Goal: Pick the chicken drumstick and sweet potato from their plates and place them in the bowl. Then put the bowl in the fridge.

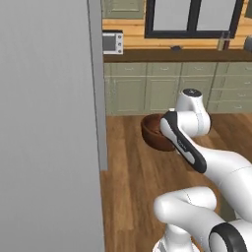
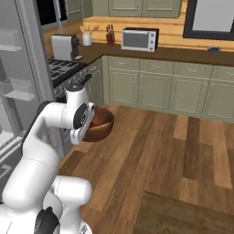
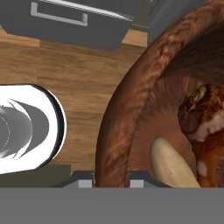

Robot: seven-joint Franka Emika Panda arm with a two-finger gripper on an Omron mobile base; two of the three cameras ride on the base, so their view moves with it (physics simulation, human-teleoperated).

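The fridge fills the left half of the left base view as a flat grey slab, apparently its open door seen near edge-on; in the right base view its pale interior with door shelves shows at the far left. Behind it runs a row of green cabinets under a dark countertop carrying a microwave, with a stove beside the fridge. The wooden floor lies open in front.

The arm carries the bowl in the air, well above the floor. The gripper is clamped narrow on the bowl's rim: in the hand view the thick reddish-brown rim runs straight up from between the finger tips. Inside lie the chicken drumstick, glossy brown at the right, and a pale elongated piece, probably the sweet potato, touching it lower down. So both foods are loaded, and what is left is the storing.

The relation that matters is that the bowl hangs on the far side of the hand, toward the cabinets, while the fridge opening lies off to the robot's left. The bowl is near the fridge but not yet in front of a shelf. As I judge it, the arm must swing left and reach in with the bowl leading, keeping it level so nothing rolls out, and clearing the door's edge.
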